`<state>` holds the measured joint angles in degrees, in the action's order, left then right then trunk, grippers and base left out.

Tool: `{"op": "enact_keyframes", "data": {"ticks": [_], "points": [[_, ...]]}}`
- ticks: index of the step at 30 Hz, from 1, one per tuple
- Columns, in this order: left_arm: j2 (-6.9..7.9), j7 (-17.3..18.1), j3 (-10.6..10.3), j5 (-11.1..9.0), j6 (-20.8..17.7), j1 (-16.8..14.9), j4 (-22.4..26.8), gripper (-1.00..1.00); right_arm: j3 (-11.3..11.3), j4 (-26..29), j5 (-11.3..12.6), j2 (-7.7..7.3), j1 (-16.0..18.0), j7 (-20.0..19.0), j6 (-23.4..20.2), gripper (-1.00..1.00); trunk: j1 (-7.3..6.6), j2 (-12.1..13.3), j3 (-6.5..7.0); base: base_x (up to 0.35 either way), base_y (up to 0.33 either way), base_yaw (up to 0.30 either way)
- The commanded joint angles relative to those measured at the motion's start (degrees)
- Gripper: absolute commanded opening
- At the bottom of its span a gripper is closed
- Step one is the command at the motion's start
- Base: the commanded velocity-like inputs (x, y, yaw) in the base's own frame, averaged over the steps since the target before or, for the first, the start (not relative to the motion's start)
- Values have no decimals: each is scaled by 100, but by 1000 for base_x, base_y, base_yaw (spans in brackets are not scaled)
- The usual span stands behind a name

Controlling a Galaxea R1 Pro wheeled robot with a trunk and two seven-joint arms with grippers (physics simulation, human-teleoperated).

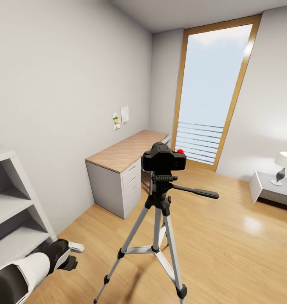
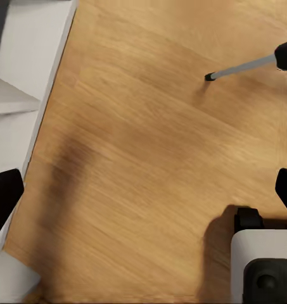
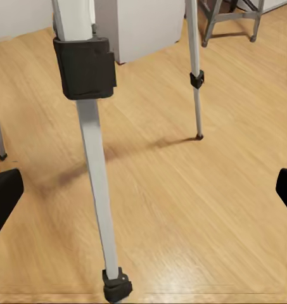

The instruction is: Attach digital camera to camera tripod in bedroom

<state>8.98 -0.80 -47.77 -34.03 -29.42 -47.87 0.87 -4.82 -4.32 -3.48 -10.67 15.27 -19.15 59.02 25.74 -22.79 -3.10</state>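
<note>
Camera (image 1: pixel 164 157) sits on the tripod (image 1: pixel 157 223) head mid-bedroom, so the attach looks done. Both grippers spread wide, holding nothing. Left arm (image 1: pixel 29 270) hangs low by the shelf (image 1: pixel 8 211), clear of the legs.

1. In my head view the left arm (image 1: pixel 20 272) enters from the lower left corner, white forearm leading into a black wrist section.
2. It sits low, reaching forward and slightly to the right.
3. The left gripper (image 1: pixel 72 254) shows at the arm's end, one pale finger on top and a dark one below; I cannot tell its opening from here.
4. In the left wrist view, its two black fingertips (image 2: pixel 4 197) sit at opposite edges, spread wide.
5. In the right wrist view, the right gripper's fingertips (image 3: pixel 5 197) are likewise spread wide, nothing between them
</note>
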Motion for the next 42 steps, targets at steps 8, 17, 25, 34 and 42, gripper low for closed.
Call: {"op": "enact_keyframes", "data": {"ticks": [8,17,25,34,42], "points": [[11,-7,-44,-66,-68,839,2,100,-36,-33,-21,-203,-368,648,-1277,100,4,-13,-12,0,0,0],[6,-4,-40,-68,-65,2018,-7,100,-22,-34,-21,-213,-503,1933,-4167,100,4,-13,-12,0,0,0],[-305,1,-32,-69,-56,3155,-5,100,-4,-34,-3,-61,-1025,2030,-4472,100,4,-13,-12,0,0,0],[-752,1,-28,-81,-17,3641,0,100,733,-31,758,83,-1293,2084,-4514,100,4,-13,-12,0,0,0],[-854,2,218,-1720,18,3653,9,100,1426,-25,1513,115,-1298,2083,-4514,100,4,-13,-12,0,0,0]]}}
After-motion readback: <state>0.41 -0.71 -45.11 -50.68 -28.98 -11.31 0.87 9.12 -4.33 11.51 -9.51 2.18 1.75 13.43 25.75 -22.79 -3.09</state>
